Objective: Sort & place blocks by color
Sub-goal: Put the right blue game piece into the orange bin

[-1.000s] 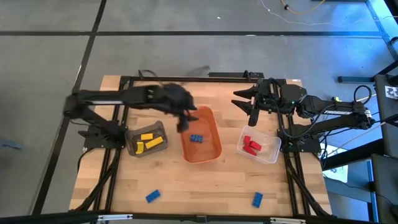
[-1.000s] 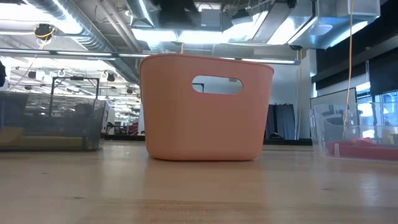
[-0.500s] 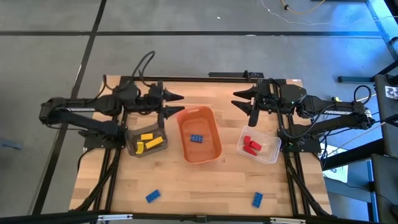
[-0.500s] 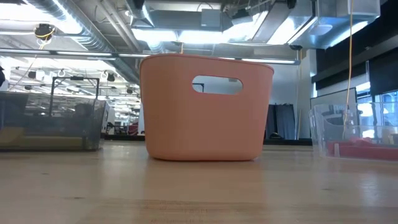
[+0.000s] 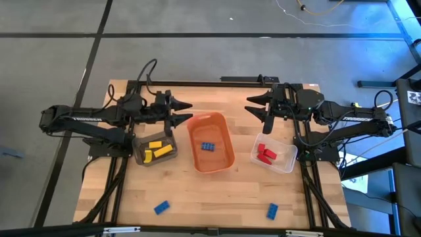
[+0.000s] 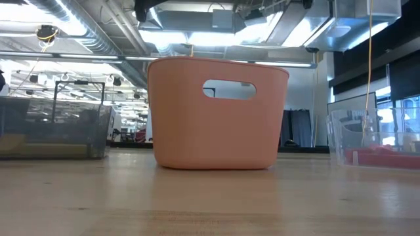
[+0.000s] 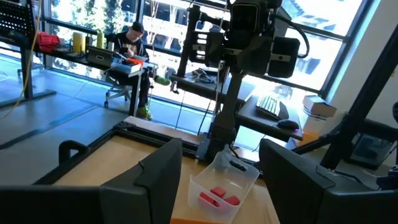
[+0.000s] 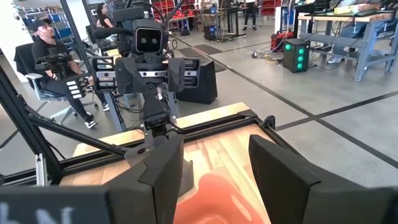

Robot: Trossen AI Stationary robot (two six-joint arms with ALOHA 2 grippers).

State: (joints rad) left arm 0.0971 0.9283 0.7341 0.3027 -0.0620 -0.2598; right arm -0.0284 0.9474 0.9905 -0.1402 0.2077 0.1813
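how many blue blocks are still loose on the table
2. One blue block lies near the front left, the other near the front right. Another blue one already sits in the orange tub.

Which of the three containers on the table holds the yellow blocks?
The dark bin on the left; the orange tub holds blue, the clear bin red.

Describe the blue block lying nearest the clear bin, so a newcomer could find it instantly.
On the wooden table, find the clear plastic bin holding red bricks. Nearer the front edge lies a small blue plastic brick, loose on the bare wood. The other loose blue brick lies far left.
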